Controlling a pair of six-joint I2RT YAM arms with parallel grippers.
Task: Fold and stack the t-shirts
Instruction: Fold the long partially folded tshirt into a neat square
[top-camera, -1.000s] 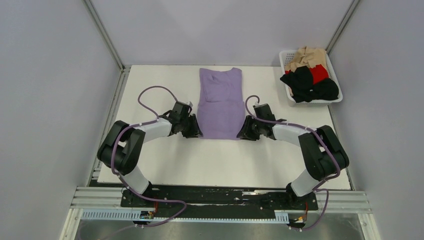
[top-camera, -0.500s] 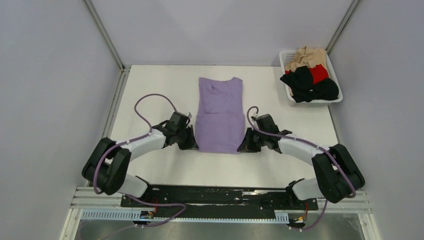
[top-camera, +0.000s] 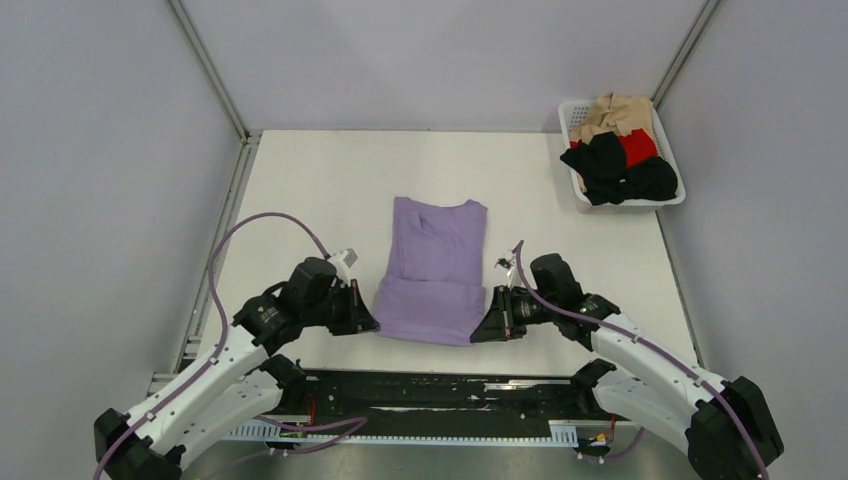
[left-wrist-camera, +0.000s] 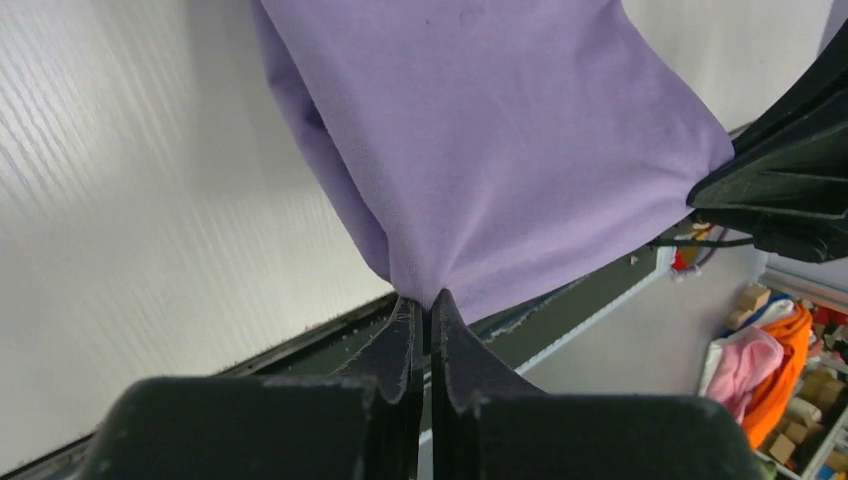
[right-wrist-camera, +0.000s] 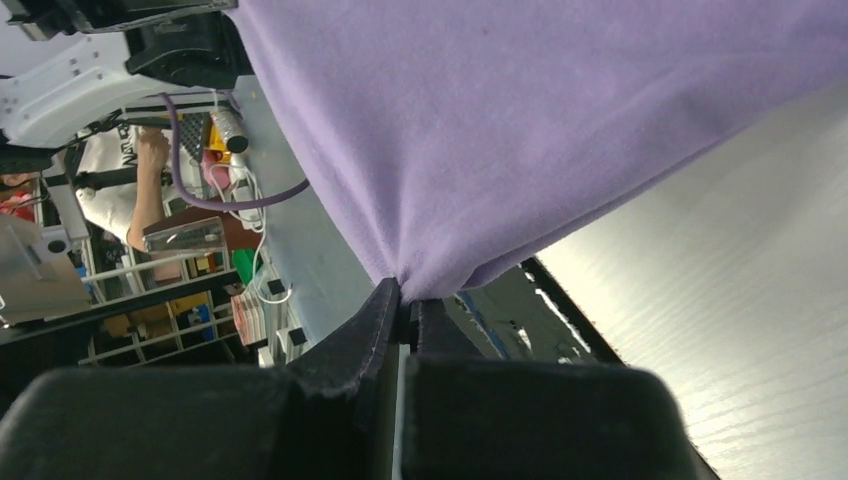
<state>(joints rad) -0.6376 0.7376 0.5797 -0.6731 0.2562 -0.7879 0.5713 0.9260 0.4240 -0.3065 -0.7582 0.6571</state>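
A lavender t-shirt (top-camera: 436, 268), folded narrow with its sleeves tucked in, lies lengthwise in the middle of the white table (top-camera: 300, 200), neckline at the far end. My left gripper (top-camera: 368, 324) is shut on its near left corner and my right gripper (top-camera: 482, 331) is shut on its near right corner. In the left wrist view the purple cloth (left-wrist-camera: 500, 150) bunches into the closed fingertips (left-wrist-camera: 424, 306); the right wrist view shows the cloth (right-wrist-camera: 520, 120) pinched likewise at my gripper (right-wrist-camera: 408, 296). The near hem is raised off the table.
A white mesh basket (top-camera: 571, 112) stands at the far right of the table holding tan (top-camera: 612, 115), red (top-camera: 640, 146) and black (top-camera: 610, 168) shirts. Grey walls close in both sides. The table's near edge and black base rail (top-camera: 440, 392) lie just under the held hem.
Both grippers closed on the shirt's near corners and pulled it toward the near edge of the table. Both arms drew back and rose with it.
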